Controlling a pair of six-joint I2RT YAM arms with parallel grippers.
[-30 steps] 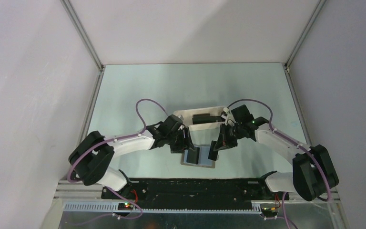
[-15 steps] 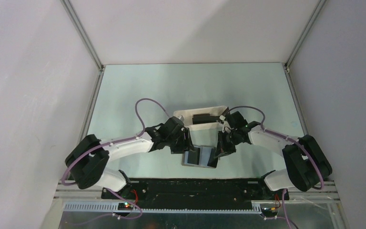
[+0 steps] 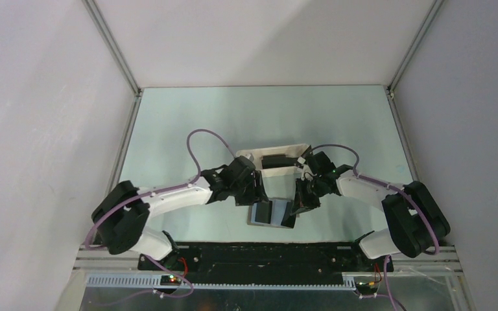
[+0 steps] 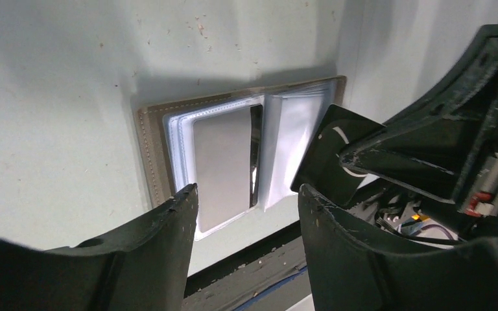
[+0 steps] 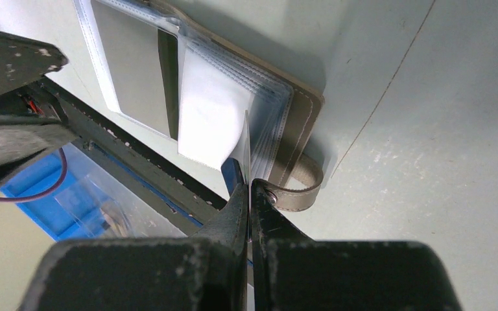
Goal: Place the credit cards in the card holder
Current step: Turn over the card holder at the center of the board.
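Right wrist: right gripper [image 5: 249, 186] clamped on a credit card [image 4: 324, 150] at the open card holder [image 5: 305, 110], left gripper [image 4: 248, 192] apart

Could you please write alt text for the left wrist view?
The right gripper holds a dark credit card at the clear pockets of the open card holder lying on the table. The left gripper hovers open above it.

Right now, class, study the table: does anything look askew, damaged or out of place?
Nothing looks spilled or damaged. One thing sits askew: the credit card pinched in the right hand is tilted, with one corner toward the open card holder, not square to its pockets.
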